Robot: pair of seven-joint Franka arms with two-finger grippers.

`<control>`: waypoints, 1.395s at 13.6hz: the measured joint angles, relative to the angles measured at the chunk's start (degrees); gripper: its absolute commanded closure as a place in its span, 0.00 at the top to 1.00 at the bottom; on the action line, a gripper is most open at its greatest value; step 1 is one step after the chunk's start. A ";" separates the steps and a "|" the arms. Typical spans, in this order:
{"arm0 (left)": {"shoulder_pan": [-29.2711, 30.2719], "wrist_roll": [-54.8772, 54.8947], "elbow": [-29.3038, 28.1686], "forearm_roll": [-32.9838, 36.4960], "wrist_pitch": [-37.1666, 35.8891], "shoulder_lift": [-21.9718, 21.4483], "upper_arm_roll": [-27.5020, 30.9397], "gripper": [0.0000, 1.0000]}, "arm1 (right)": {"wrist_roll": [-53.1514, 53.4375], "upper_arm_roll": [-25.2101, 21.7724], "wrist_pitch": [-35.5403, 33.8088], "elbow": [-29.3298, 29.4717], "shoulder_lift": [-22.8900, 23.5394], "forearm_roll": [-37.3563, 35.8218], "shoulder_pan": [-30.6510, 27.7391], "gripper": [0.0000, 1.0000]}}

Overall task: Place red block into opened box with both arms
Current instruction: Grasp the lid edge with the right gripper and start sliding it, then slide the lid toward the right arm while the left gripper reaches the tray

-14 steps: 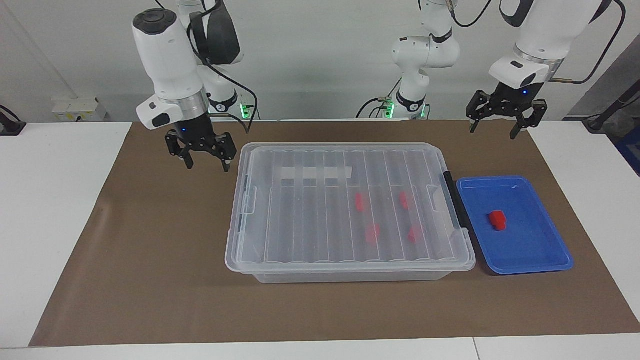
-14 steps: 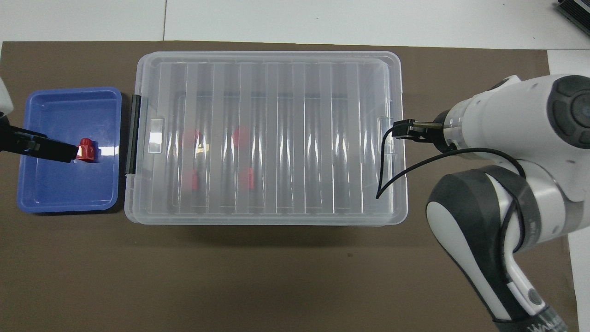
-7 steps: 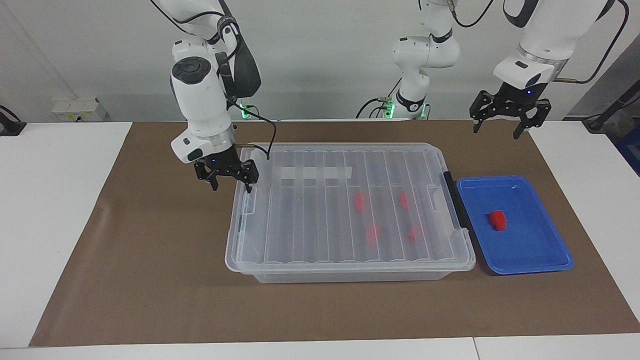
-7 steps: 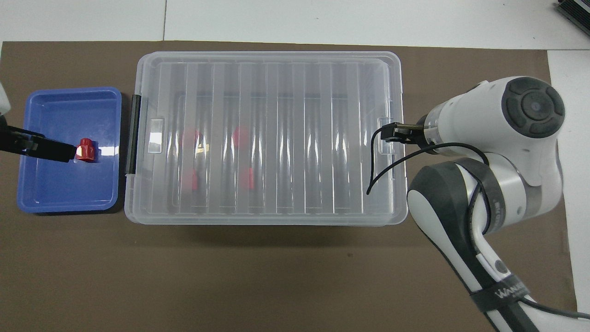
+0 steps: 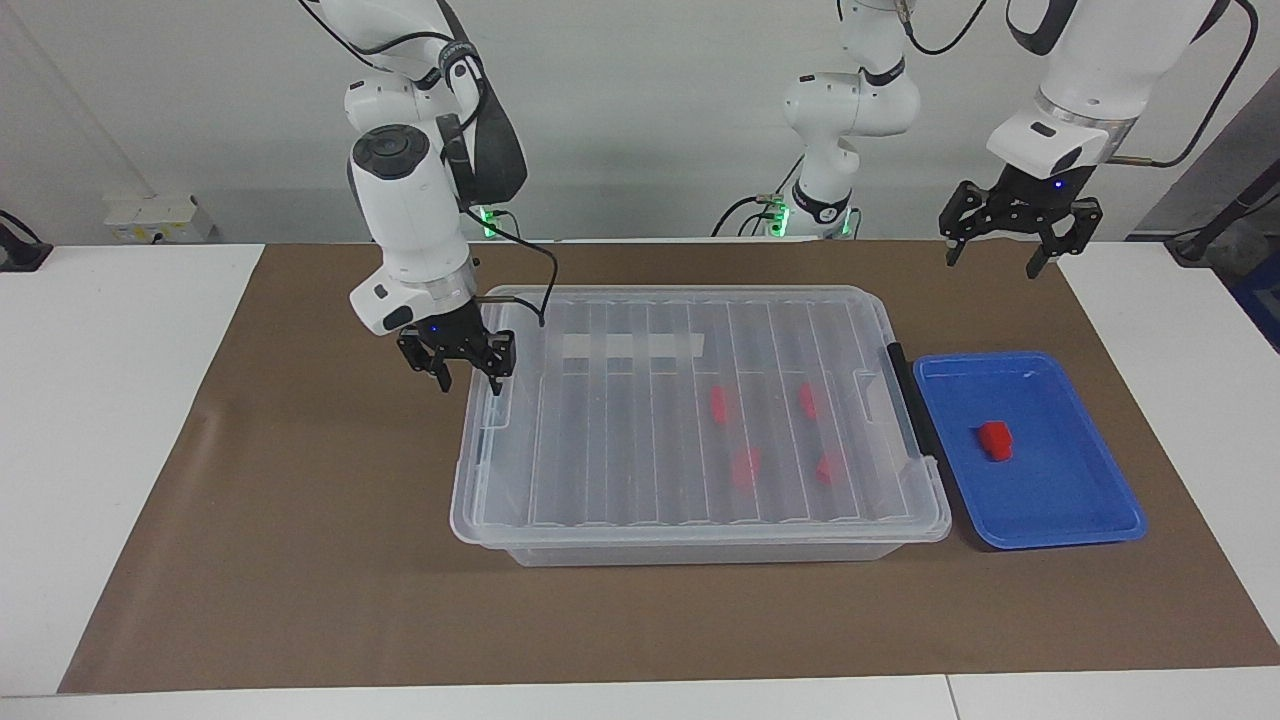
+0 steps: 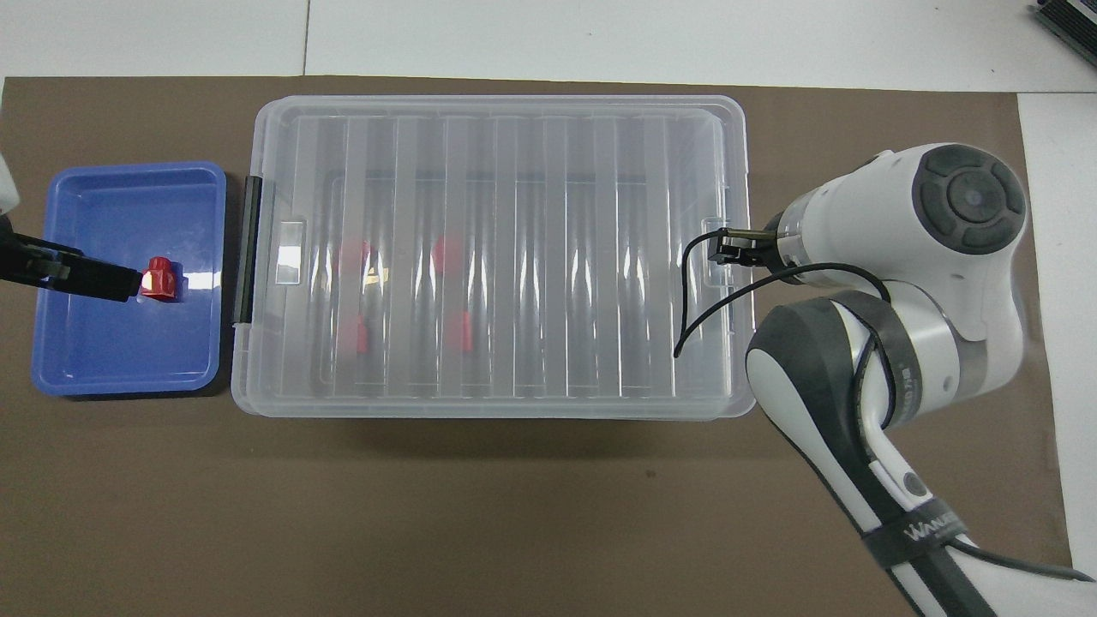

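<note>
Right tool (image 5: pixel 468 377) hangs low at the box (image 5: pixel 700 420) end toward the right arm, fingers straddling the lid's edge there by the end latch tab. Fingers are parted with a visible gap, nothing gripped that I can see; can't tell whether they touch the lid. Left tool (image 5: pixel 1003 253) is up in the air over the blue tray, fingers spread wide, empty.

Box sits mid-mat, clear ribbed lid on and flat, white tape strip (image 5: pixel 632 346) on the lid toward the robots, black handle (image 5: pixel 908 400) on the end toward the left arm. Four red blocks show blurred through the lid, in the half toward the left arm.

Blue tray (image 5: pixel 1060 500) sits just beside the box's black-handle end. Red block (image 5: pixel 995 441) lies in the tray, roughly centred, alone, well apart from the right tool, which is at the box's other end. Left tool is high above the tray, not over the block and not touching it.
</note>
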 measured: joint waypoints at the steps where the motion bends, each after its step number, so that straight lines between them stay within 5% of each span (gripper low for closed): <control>1: 0.00 0.00 0.00 0.00 0.00 0.00 0.00 1.00 | -0.15 -0.01 -0.02 -0.01 0.00 -0.02 -0.11 0.65; 19: -0.11 -0.03 -0.02 0.00 -3.04 -0.53 -0.76 1.00 | -18.46 -0.29 -1.61 -0.10 0.01 -0.04 -8.70 0.63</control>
